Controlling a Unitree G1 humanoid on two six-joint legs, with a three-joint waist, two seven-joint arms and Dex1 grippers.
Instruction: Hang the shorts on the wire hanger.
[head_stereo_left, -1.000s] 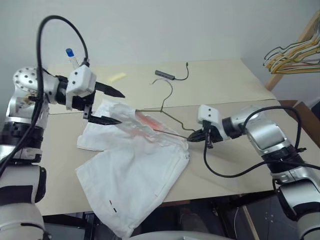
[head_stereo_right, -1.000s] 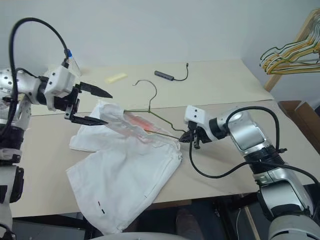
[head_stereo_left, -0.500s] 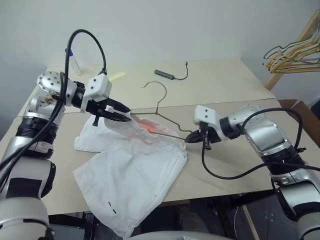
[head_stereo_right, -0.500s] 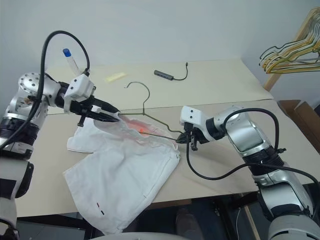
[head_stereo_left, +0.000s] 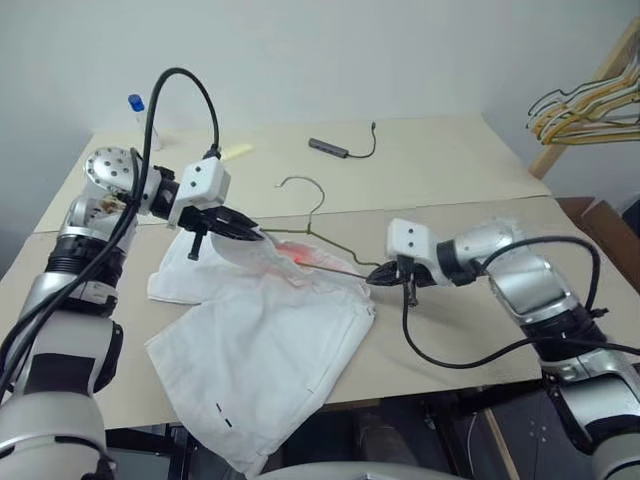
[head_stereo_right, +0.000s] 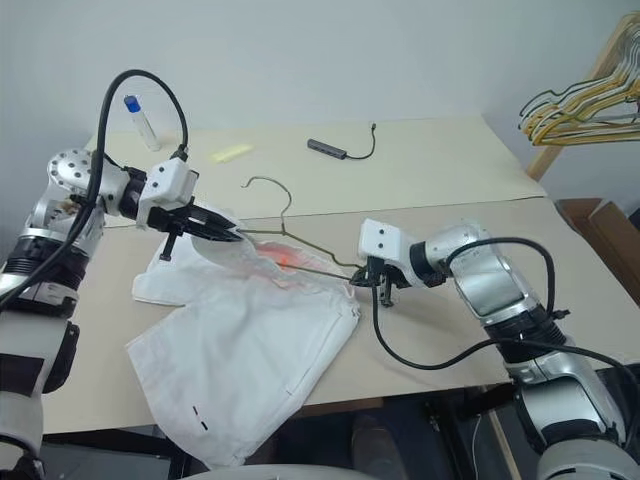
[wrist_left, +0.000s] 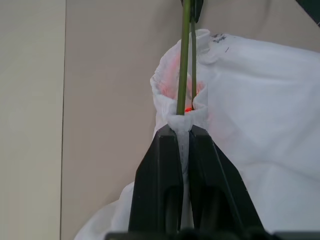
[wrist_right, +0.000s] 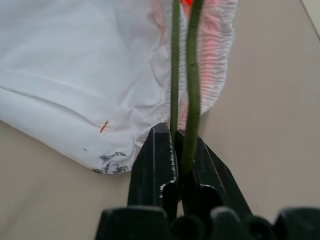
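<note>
Shorts, white with a pink patch, lie spread on a beige tabletop, the waist end bunched up toward the middle and one leg hanging over the near edge. The hanger, thin and dark green, lies with its arms threaded into the waist opening and its hook sticking up free above the tabletop beyond. The left pincer is clenched on a fold of waistband with the wire running out just past its tips, probably to hold the cloth in place on the wire. The right pincer, at the other corner of the waist, is clamped on the hanger's two wires, likely steadying the frame so the cloth can be drawn along it. No brand or readable writing shows; a small dark printed mark near the waist corner is illegible, as are short dashes near a hem.
</note>
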